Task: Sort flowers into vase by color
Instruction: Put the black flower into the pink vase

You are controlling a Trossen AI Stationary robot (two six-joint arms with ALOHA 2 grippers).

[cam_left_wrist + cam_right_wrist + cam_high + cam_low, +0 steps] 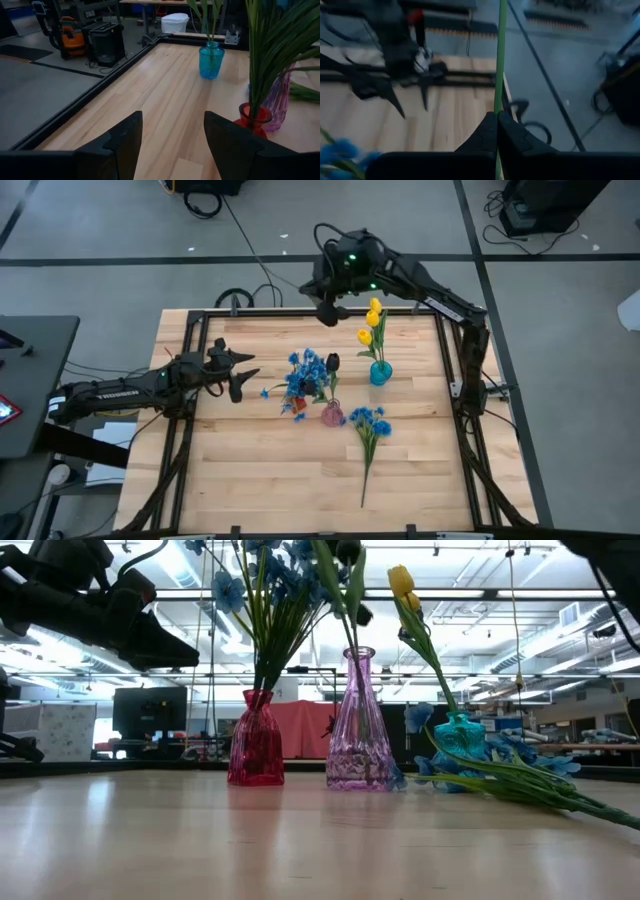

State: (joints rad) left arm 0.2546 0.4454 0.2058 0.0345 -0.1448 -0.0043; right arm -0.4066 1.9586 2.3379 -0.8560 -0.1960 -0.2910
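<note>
My right gripper [328,312] hovers near the table's far edge, shut on a thin green stem [499,75] whose bloom is out of view. My left gripper [243,370] is open above the table's left part, left of the vases, touching nothing. Blue blossoms [305,375] stand in a red vase [256,750]. A dark tulip [332,362] stands in a purple vase [358,730]. Yellow tulips [373,320] stand in a teal vase [380,372]. Another blue bunch [368,425] lies flat on the table, its stem pointing toward the near edge. My right gripper pinches the green stem [498,102] between its two shut fingertips [512,132]. The stem runs straight on past the tips, lifted clear of the table. Which part of the stem this is, and which flower it bears, cannot be told.
A black frame [455,370] runs around the wooden table top. The three vases stand close together at mid-table, with the red one [252,117] just ahead of my left gripper [172,135]. Bare wood lies toward the near edge [270,490].
</note>
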